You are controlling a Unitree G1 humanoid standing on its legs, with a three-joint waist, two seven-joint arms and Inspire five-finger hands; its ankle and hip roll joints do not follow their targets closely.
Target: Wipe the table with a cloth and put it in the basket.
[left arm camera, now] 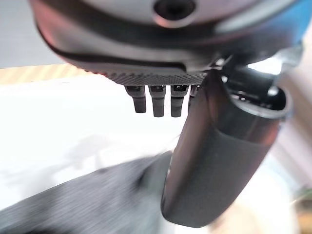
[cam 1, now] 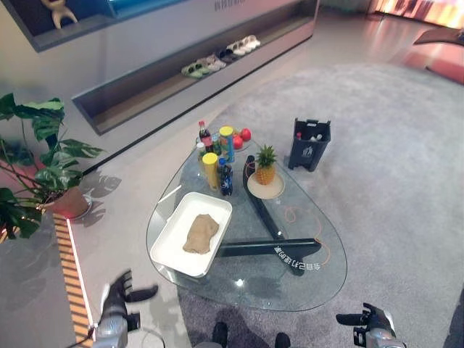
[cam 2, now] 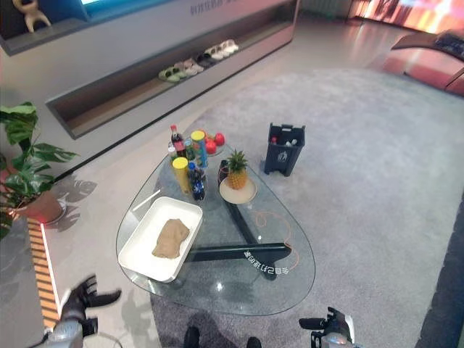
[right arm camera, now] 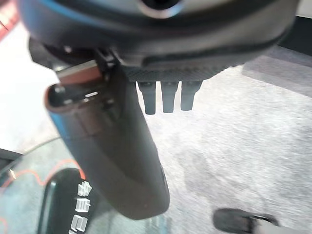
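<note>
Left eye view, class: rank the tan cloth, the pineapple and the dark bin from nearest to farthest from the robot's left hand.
Measured from the left hand:
1. Tan cloth, in the white tray on the table's left.
2. Pineapple, on a plate mid-table.
3. Dark bin, on the carpet beyond the table.

Bright, even light; glare on glass table (cam 1: 290, 279); wrist views blurred.

On the rounded glass coffee table (cam 1: 319, 279) in front of me, the white rectangular tray (cam 1: 168, 243) sits toward my left with the crumpled tan cloth (cam 1: 201, 233) lying in it. Behind the tray stand the bottles and cans (cam 1: 216, 161), with the pineapple on its round plate (cam 1: 265, 174) to their right. The dark slotted basket (cam 1: 310, 143) stands on the grey carpet (cam 1: 391, 145) beyond the table's far right edge, and the potted leafy plant (cam 1: 40, 170) is on the floor well off to my left.
</note>
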